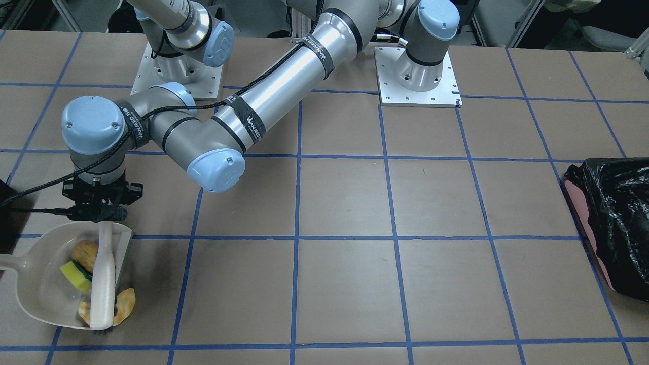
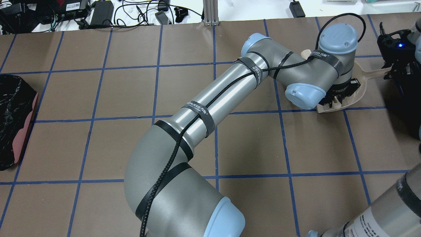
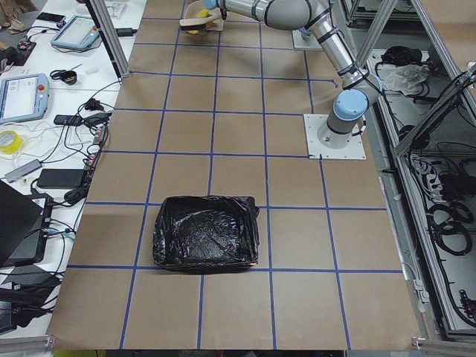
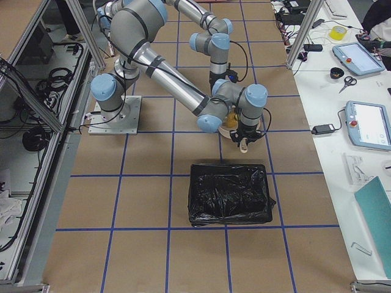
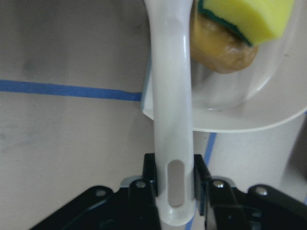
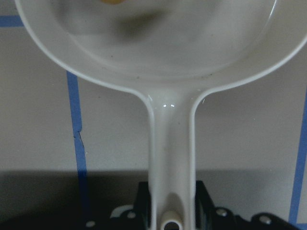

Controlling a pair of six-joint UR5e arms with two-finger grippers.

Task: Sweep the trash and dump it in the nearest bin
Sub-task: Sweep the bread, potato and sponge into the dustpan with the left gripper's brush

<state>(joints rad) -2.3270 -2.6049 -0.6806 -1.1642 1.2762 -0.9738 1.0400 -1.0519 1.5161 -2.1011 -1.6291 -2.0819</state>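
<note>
My left gripper [image 1: 101, 213] reaches across the table and is shut on the handle of a white brush [image 1: 104, 284]. The left wrist view shows its jaws [image 5: 175, 177] clamped on that handle. The brush lies along the open side of a beige dustpan [image 1: 40, 299]. In the pan sit a golden-brown bun [image 1: 85, 255] and a yellow sponge wedge [image 1: 76, 276]; both show in the left wrist view, sponge [image 5: 249, 17] on bun [image 5: 220, 48]. A croissant-like pastry [image 1: 125, 303] lies at the pan's lip under the brush head. My right gripper [image 6: 168, 201] is shut on the dustpan handle [image 6: 168, 143].
A black-bagged bin [image 4: 229, 192] stands just past the dustpan at the table's right end. A second black-bagged bin [image 1: 613, 223] sits at the left end, seen also in the overhead view [image 2: 13, 118]. The left arm [image 2: 210, 105] spans the table's middle.
</note>
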